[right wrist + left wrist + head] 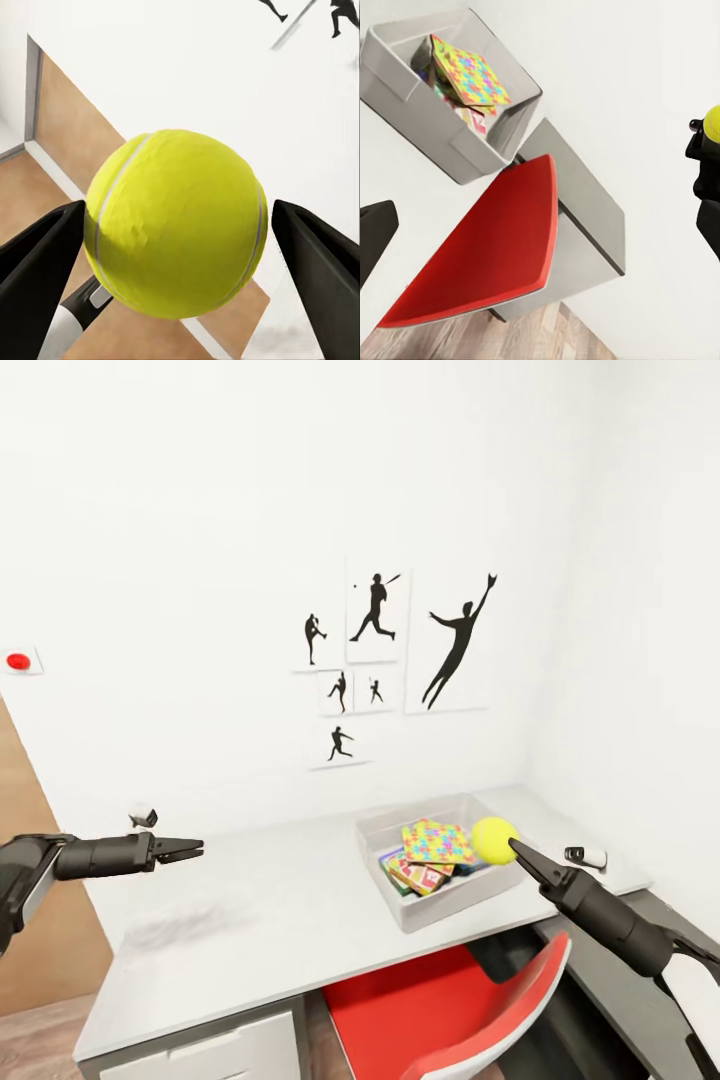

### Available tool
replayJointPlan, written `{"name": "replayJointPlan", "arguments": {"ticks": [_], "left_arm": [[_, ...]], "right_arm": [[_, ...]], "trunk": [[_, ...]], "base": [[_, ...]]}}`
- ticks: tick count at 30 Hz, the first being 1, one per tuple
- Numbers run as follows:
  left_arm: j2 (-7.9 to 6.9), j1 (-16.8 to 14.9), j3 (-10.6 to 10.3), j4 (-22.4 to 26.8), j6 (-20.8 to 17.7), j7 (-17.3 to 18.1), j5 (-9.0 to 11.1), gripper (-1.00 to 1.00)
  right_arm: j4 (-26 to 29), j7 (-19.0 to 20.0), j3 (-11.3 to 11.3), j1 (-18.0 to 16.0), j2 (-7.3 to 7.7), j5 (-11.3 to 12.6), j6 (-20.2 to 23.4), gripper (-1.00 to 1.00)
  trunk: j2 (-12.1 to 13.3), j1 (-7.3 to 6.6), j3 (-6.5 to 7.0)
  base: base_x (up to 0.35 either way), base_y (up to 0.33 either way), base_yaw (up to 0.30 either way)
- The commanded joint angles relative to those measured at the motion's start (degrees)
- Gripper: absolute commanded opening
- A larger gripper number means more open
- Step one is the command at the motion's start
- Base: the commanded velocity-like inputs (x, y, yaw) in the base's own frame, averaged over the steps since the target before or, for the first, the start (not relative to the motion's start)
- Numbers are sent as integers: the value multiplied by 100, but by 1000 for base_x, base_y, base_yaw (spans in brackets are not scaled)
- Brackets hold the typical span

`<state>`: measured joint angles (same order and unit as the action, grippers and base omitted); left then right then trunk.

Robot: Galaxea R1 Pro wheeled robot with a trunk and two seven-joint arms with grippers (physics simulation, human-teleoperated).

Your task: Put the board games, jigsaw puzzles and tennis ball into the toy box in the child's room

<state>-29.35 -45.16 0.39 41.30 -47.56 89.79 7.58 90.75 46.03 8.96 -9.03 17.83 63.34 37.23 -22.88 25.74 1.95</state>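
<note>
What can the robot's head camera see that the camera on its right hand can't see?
Head view only: the toy box on the table, a jigsaw puzzle on top of board games inside it, the red chair, and the left gripper.

Right wrist view only: pale strips on the wooden door past the ball, and the ball's pale seam, very close up.

Both: the tennis ball held between the jaws of the right gripper, plus black sports pictures on the white wall.
</note>
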Motion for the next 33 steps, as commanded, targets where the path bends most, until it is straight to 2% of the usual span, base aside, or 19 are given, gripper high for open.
{"name": "replayJointPlan", "arguments": {"ticks": [1, 18, 33], "left_arm": [[-1, -1, 1, 1, -61, 21, -2, 100], [-1, -1, -9, 1, -61, 21, -2, 100], [-1, -1, -13, 1, -61, 21, -4, 100]], "right_arm": [[-4, 3, 6, -2, 1, 36, 39, -100], [-59, 3, 88, -2, 7, 38, 40, -100], [-84, 3, 95, -2, 6, 38, 39, -100]], "trunk": [[-4, 4, -2], [-4, 4, -128], [-4, 4, -138]], "base": [[220, -209, -14], [215, -201, -1], [108, -15, 0]]}}
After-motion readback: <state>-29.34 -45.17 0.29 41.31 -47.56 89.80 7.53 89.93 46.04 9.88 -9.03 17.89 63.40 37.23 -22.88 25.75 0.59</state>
